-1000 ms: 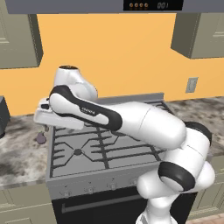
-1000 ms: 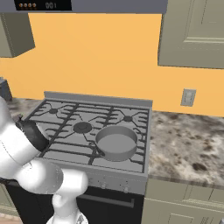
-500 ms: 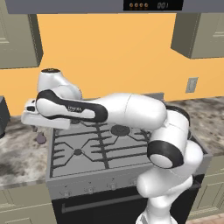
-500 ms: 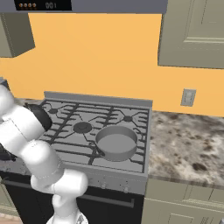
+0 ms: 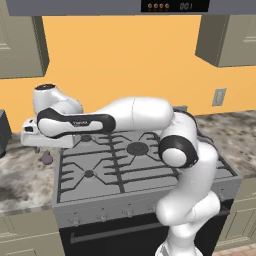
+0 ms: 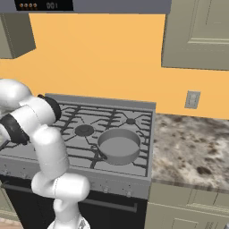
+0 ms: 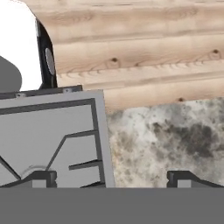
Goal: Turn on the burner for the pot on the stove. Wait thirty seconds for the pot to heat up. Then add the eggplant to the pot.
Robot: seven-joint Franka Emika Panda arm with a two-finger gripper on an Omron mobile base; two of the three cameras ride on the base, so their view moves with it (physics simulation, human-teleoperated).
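Note:
The stove (image 5: 150, 172) stands in front of me, and its left edge (image 7: 99, 131) runs through the hand view. The pot (image 6: 118, 145) sits on the front right grate and hides its burner. The eggplant (image 5: 46, 157) lies on the counter just left of the stove. My arm reaches left across the stove, with the hand (image 5: 42, 136) hanging right above the eggplant. The gripper (image 7: 113, 178) is open, its fingertips (image 7: 43, 177) wide apart with nothing between them, over the seam between stove and counter.
Small knobs (image 6: 127, 193) line the stove's front. Speckled stone counter (image 5: 22, 180) lies left of the stove and more counter (image 6: 192, 152) right of it. A dark appliance (image 5: 4, 131) stands at the far left. Cabinets and a hood hang above.
The arm has folded further over the stove's left side, and the hand has shifted slightly left and down above the eggplant. Pot and eggplant have not moved.

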